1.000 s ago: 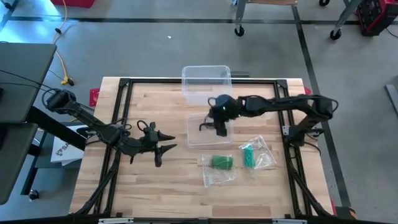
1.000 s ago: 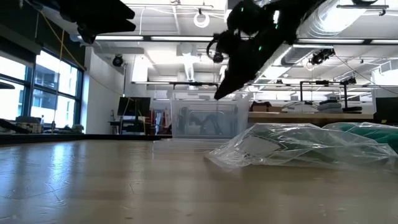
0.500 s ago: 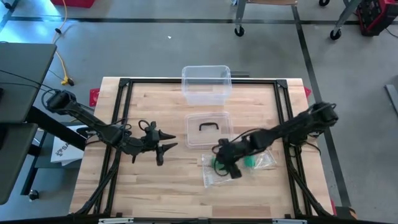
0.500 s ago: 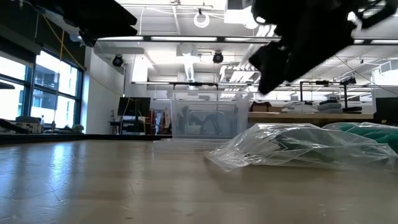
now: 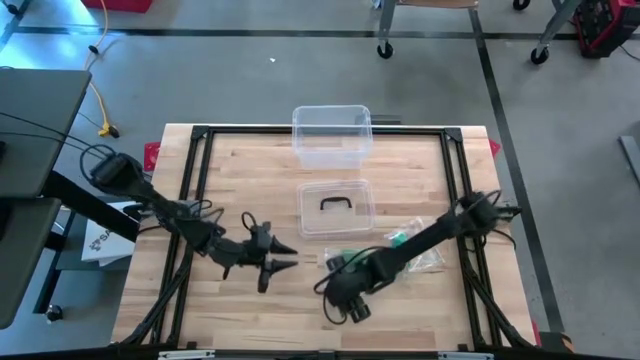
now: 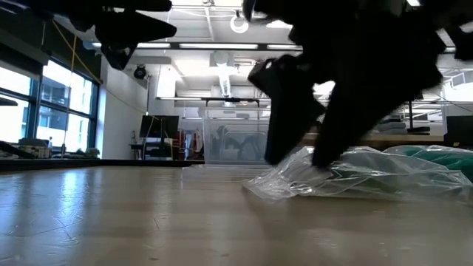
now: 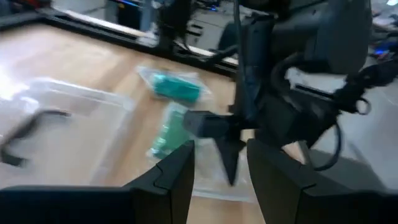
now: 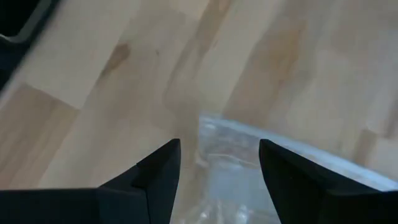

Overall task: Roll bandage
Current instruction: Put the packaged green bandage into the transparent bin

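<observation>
Wooden table (image 5: 250, 310), black frame, concrete floor (image 5: 200, 80).

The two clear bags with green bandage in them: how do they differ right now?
The near bag lies under the right gripper, whose fingers stand open over its edge; the far bag lies beside that arm with no gripper on it. The near bag's bandage is mostly hidden; the far bag's green roll shows plainly. Both are clear plastic, flat on the wooden table.
</observation>
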Robot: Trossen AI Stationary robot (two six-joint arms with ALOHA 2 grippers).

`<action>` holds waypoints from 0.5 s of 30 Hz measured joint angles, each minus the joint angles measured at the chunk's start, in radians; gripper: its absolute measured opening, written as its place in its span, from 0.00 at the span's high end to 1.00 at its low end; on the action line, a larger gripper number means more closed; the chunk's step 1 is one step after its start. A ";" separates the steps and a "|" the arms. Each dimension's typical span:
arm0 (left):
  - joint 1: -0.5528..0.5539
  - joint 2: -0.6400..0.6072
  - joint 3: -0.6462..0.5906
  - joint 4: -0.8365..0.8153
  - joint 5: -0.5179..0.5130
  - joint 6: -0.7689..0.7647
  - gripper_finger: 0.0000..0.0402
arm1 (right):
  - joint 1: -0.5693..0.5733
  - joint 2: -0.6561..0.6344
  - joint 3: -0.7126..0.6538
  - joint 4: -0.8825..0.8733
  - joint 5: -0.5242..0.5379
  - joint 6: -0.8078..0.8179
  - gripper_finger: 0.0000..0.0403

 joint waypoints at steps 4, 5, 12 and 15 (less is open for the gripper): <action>-0.048 0.105 0.007 0.062 0.007 -0.062 0.65 | 0.040 0.094 0.132 -0.115 0.021 0.023 0.48; -0.062 0.124 0.013 0.065 0.015 -0.078 0.65 | 0.051 0.113 0.157 -0.137 0.047 0.036 0.48; -0.169 0.207 0.080 0.070 0.025 -0.119 0.65 | 0.105 0.171 0.245 -0.243 0.237 0.241 0.48; -0.200 0.208 0.106 0.068 0.014 -0.076 0.65 | 0.116 0.175 0.244 -0.280 0.281 0.308 0.48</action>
